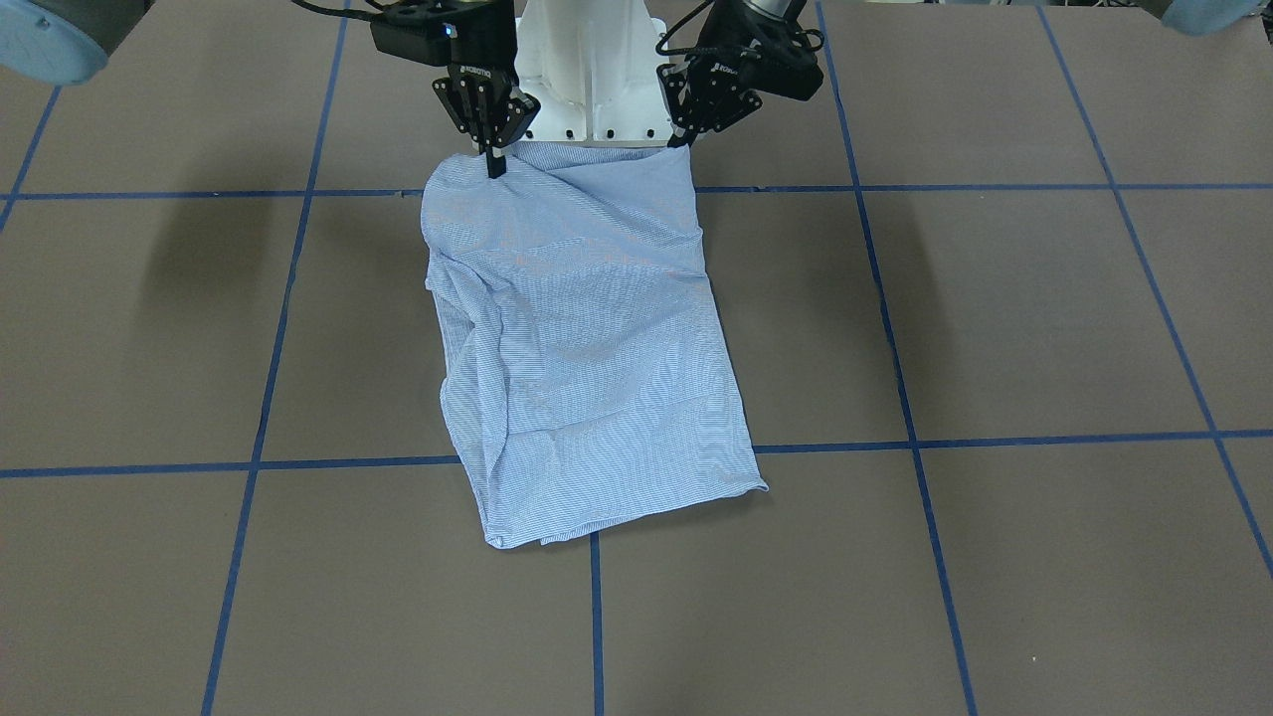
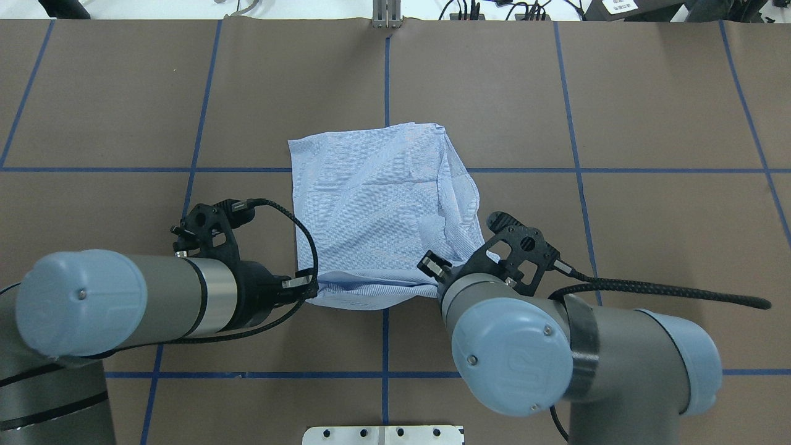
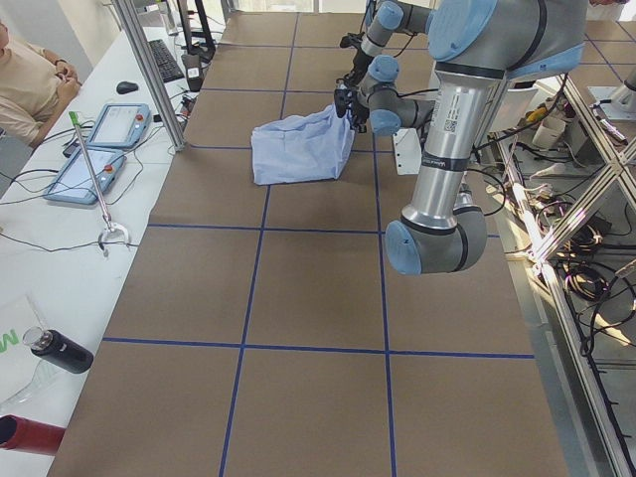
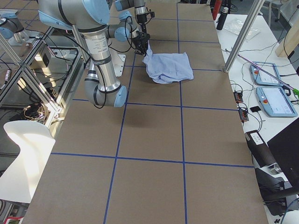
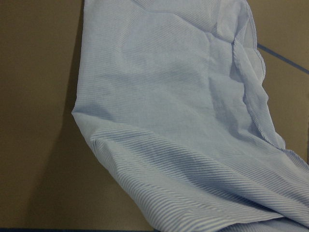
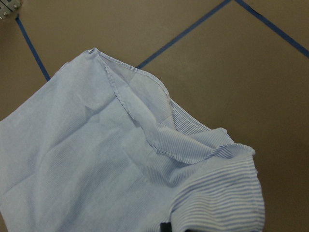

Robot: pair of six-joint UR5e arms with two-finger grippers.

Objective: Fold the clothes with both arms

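The light blue striped shirt (image 1: pixel 587 338) lies folded into a rough rectangle in the middle of the table; its collar, pocket and buttons are hidden. It also shows in the overhead view (image 2: pixel 377 210). My left gripper (image 1: pixel 681 141) is shut on one corner of the shirt's edge nearest my base, and my right gripper (image 1: pixel 494 164) is shut on the other corner. That edge is raised well off the table. In the overhead view the left gripper (image 2: pixel 309 288) meets the cloth, and the right gripper does too. Both wrist views show cloth and table.
The white pedestal base (image 1: pixel 592 80) stands right behind the held edge. Blue tape lines (image 1: pixel 925 443) grid the brown table. A side bench with tablets (image 3: pixel 104 129) and a seated person (image 3: pixel 30 84) lies beyond the table's far edge.
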